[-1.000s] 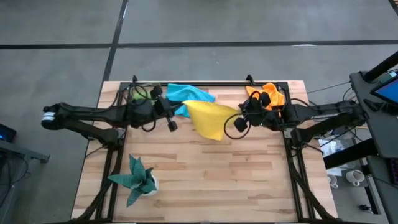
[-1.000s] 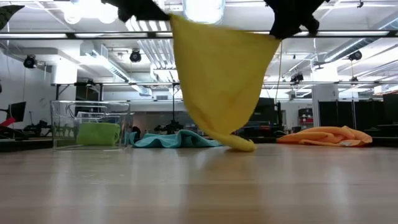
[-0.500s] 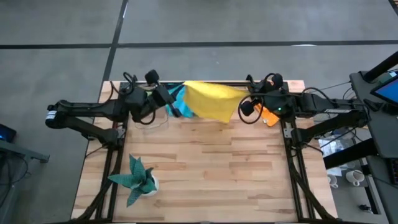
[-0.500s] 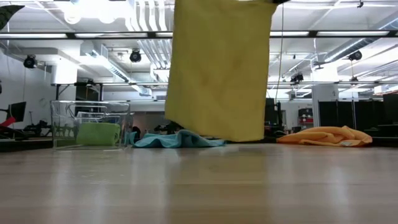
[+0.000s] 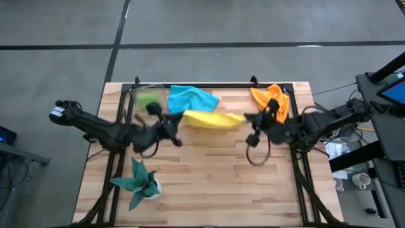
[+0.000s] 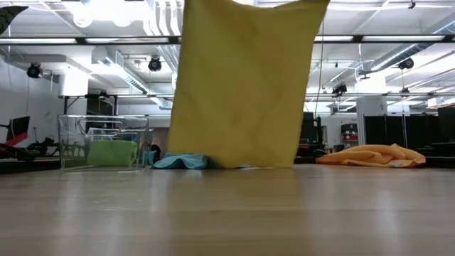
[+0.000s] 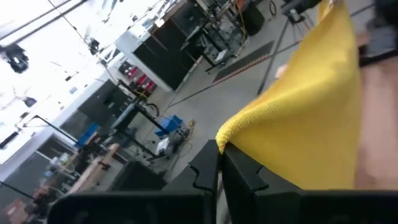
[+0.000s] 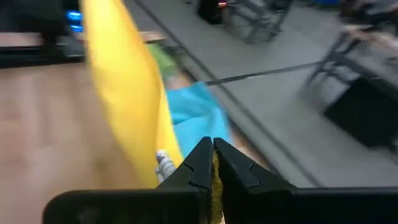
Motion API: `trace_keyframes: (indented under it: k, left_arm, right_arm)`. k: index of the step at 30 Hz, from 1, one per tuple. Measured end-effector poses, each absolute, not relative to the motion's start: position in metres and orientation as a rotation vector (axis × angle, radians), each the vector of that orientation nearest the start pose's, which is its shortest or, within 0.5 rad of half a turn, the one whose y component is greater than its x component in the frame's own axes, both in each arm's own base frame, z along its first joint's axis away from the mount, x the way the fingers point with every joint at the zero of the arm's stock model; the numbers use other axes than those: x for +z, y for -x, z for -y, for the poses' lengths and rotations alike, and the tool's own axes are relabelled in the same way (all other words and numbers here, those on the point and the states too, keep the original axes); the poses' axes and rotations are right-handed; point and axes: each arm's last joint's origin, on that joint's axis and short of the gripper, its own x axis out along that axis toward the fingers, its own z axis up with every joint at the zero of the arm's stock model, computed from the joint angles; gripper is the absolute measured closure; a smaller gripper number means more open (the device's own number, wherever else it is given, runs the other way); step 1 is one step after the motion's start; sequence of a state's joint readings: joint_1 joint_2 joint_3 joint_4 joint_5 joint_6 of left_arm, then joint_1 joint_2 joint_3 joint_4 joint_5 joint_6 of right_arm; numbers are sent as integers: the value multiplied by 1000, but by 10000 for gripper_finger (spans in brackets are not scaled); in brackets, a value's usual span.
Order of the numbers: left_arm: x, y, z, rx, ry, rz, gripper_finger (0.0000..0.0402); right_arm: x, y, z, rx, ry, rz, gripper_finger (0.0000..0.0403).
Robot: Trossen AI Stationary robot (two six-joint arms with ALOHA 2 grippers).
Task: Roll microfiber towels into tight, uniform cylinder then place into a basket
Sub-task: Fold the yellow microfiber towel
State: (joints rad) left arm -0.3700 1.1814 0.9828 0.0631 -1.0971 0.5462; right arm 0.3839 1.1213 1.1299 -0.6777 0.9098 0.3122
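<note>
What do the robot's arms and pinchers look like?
Both arms are dark, almost black, thin and made of jointed sections. The left arm has a white tag at its outer end. Black cables loop beside the right arm. Each wrist view shows two dark fingers, wedge-shaped and angular, on the left gripper and the right gripper.

Four towels point(image 5: 212, 119), one clear basket point(image 6: 103, 143), one potted plant point(image 5: 140, 182), two arms point(image 5: 107, 130).
</note>
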Motion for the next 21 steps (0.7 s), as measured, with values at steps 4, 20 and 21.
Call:
trace_keyframes:
  k: [4, 20, 21]
  left_arm:
    - [318, -233, 101, 607, -525, -273, 401]
    - [192, -220, 174, 276, -92, -387, 401]
    - [188, -221, 176, 245, -73, -411, 401]
  right_arm:
    - [331, -201, -88, -471, 36, -460, 394]
    - [218, -200, -191, -287, -231, -799, 394]
    - [214, -203, -197, -273, -241, -836, 394]
